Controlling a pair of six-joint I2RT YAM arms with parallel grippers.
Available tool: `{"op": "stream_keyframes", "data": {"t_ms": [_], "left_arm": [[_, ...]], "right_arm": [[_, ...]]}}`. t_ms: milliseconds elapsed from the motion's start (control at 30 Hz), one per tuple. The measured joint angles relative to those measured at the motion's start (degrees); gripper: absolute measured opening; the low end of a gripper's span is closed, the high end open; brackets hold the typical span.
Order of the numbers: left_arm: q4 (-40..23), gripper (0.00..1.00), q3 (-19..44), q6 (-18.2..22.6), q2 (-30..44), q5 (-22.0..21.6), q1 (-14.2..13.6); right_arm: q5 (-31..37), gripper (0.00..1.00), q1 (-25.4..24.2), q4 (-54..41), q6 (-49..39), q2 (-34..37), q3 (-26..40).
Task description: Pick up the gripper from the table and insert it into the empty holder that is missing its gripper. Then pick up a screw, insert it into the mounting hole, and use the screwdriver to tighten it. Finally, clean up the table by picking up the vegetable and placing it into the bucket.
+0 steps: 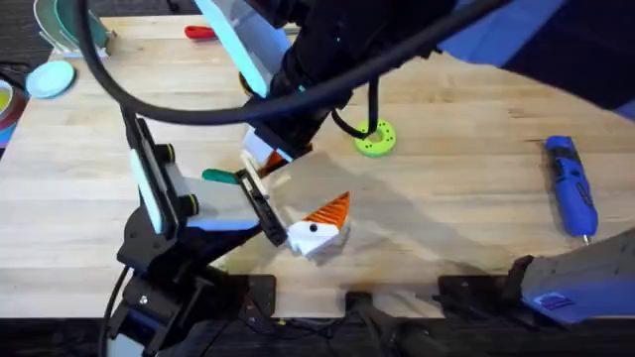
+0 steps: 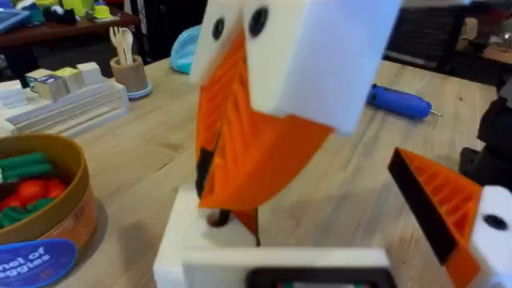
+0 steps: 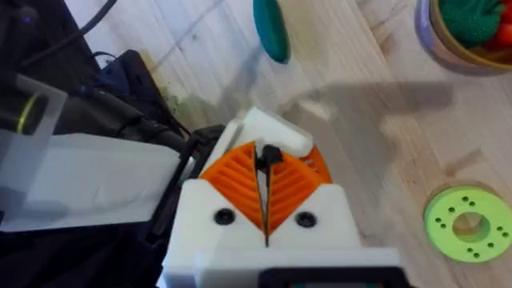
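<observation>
Black arm links, white gripper (image 3: 264,228) blocks, orange ribbed pads (image 3: 240,180), two dark screw holes, thick black cable (image 1: 149,104).

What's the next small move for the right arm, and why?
Probably ease the right gripper straight down: it is shut on a small black screw, whose tip sits at the hole in the left arm's white holder, not visibly seated.

Blue screwdriver (image 1: 572,185), green disc (image 1: 375,138), tan-orange bucket (image 2: 50,210), pale wood table (image 1: 466,218).
</observation>
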Motion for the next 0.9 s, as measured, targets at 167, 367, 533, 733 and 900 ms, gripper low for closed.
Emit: {"op": "stream_keyframes", "data": {"t_ms": [167,367,533,733,900], "left_arm": [[0.01,0.993,0.0,0.02,-0.02,0.0,0.0],[0.02,0.993,0.0,0.02,0.0,0.0,0.0],[0.01,0.992,0.0,0.02,0.0,-0.02,0.0],[0.0,0.993,0.0,0.02,-0.02,-0.01,0.0],[0.0,0.993,0.0,0.02,0.0,-0.02,0.0]], "right_arm": [[0.0,0.006,0.0,0.27,0.0,0.0,0.0],[0.0,0.006,0.0,1.7,-0.02,0.0,0.0],[-0.01,0.072,0.0,1.69,-0.01,0.0,0.0],[-0.03,0.522,0.0,1.73,-0.02,0.0,0.0],[-0.04,0.92,-0.02,1.77,0.0,0.0,0.0]]}}
